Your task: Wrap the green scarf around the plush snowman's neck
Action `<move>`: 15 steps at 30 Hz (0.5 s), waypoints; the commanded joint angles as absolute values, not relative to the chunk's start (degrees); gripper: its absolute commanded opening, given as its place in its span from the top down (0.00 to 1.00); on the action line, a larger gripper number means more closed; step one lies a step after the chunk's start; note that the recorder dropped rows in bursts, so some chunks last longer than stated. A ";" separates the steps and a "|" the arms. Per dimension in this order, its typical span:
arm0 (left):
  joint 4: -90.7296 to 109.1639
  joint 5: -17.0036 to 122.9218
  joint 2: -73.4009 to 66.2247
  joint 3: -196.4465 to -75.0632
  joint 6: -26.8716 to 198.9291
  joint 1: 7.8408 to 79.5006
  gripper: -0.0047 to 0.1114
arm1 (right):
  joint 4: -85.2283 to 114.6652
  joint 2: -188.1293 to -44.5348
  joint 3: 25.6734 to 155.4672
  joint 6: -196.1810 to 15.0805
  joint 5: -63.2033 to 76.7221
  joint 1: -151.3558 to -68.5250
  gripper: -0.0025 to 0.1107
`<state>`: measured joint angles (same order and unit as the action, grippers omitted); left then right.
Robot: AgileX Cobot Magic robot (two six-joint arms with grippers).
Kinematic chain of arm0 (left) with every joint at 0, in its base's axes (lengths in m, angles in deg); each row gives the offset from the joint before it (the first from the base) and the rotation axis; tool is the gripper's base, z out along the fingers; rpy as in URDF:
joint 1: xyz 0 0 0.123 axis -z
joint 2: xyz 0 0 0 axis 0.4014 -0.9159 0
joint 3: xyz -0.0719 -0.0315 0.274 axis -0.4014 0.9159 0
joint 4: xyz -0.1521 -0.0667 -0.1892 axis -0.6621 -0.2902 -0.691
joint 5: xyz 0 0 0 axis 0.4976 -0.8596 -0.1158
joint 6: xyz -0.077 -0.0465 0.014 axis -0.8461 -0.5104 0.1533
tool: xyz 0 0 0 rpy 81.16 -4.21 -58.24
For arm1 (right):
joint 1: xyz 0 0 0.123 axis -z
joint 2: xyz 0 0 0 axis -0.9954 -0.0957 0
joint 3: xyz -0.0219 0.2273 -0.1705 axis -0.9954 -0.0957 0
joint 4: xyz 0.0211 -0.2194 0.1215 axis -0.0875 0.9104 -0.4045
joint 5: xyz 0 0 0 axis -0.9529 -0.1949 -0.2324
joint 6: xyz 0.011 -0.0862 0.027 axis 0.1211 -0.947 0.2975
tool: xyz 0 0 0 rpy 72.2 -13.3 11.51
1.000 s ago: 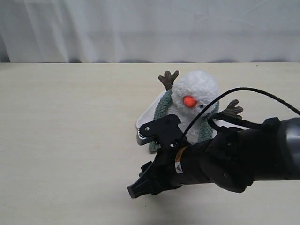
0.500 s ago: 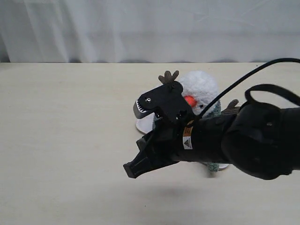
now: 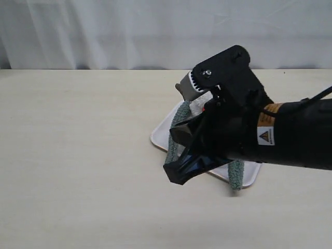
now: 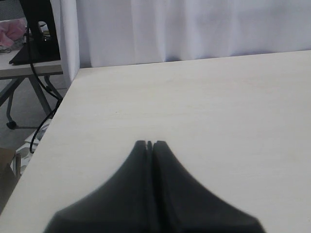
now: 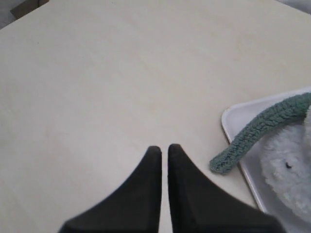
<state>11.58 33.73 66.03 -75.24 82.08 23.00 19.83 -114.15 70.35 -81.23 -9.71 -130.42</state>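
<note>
1. The right end effector [image 5: 161, 148] is pressed together, empty, above the bench [image 5: 97, 73].
2. The left end effector [image 4: 149, 144] is pressed together too.
3. The green scarf [image 5: 252, 133] lies against the plush snowman [image 5: 286, 165] on the tray [image 5: 232, 124], perhaps around it.

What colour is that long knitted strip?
The fuzzy ribbed knit scarf is dull grey-green, clearest in right wrist view.

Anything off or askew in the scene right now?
Nothing spilled or damaged. One end of the green scarf trails over the tray rim onto the table. The plush snowman is mostly hidden behind the right arm in the exterior view, so its pose is unclear.
</note>
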 commanded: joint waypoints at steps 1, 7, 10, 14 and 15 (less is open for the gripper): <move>11.48 34.45 66.22 -75.06 81.82 23.00 0.96 | 21.21 -108.53 70.63 -81.74 -14.81 -130.58 0.94; 11.48 34.45 66.22 -75.06 81.82 23.00 0.96 | 21.42 -96.03 70.63 -81.74 -24.63 -130.58 0.94; 11.48 34.45 66.22 -75.06 81.82 23.00 0.96 | 21.42 -88.47 70.63 -81.74 -27.21 -130.58 0.94; 11.48 34.45 66.22 -75.06 81.82 23.00 0.96 | 21.17 -79.36 70.63 -81.51 -30.00 -130.58 0.94; 11.48 34.45 66.22 -75.06 81.82 23.00 0.96 | 21.17 -77.94 70.63 -81.51 -30.00 -130.58 0.94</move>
